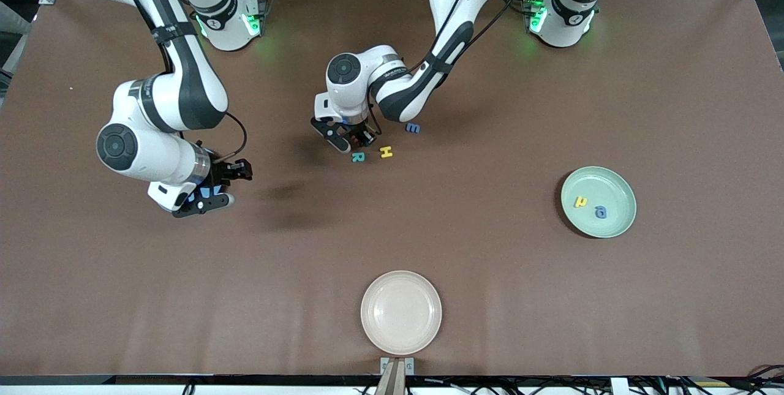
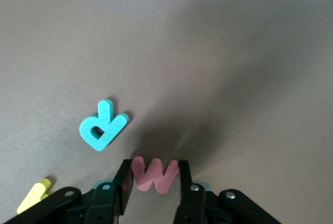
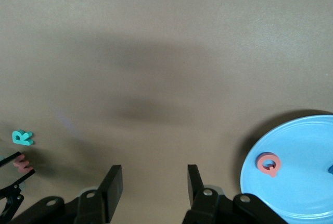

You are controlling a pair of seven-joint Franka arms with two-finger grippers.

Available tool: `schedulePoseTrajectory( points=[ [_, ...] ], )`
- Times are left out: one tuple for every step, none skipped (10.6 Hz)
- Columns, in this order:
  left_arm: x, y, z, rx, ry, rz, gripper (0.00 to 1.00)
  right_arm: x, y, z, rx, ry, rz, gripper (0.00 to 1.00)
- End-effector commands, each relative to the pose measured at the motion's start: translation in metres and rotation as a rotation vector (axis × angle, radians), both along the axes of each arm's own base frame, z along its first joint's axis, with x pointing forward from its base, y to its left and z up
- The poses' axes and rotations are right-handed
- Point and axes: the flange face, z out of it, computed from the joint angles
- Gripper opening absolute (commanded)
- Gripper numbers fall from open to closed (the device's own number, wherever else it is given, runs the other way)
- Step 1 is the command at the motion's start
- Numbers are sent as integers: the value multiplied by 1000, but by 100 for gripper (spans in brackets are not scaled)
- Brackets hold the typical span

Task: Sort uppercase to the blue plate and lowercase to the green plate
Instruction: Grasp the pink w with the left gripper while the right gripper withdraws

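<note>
On matte brown table | L gripper (image 2: 154,182) pinches red foam m-like letter (image 2: 155,174) | R gripper (image 3: 154,185) agape, empty, beside glossy blue plate (image 3: 307,174)

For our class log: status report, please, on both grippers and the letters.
Left gripper shut on red m-like letter, beside teal R. Right gripper open, empty, beside blue plate holding red Q. Nothing in the way.

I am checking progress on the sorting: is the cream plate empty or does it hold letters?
Empty. The cream plate shows only its bare inside; no foam letter lies on it in the front view.
</note>
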Motion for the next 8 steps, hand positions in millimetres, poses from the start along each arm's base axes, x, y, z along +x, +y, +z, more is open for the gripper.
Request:
schedulePoseTrajectory(
  points=[
    [27, 29, 78, 88, -14, 106, 0, -13, 20, 2, 14, -16, -65, 59],
    [56, 60, 122, 115, 6, 160, 0, -19, 40, -5, 17, -51, -74, 59],
    [85, 95, 155, 125, 45, 229, 0, -25, 55, -16, 20, -95, -94, 59],
    [115, 135, 183, 138, 74, 301, 0, -39, 82, -35, 24, -143, -118, 59],
    [142, 178, 200, 164, 102, 368, 0, -52, 116, -52, 20, -160, -146, 59],
    [173, 226, 208, 178, 124, 422, 0, -60, 134, -62, -7, -158, -153, 59],
    [203, 279, 206, 188, 150, 474, 0, -72, 156, -71, -47, -165, -126, 59],
    [229, 334, 197, 189, 175, 503, 0, -79, 182, -75, -73, -191, -114, 59]
  ],
)
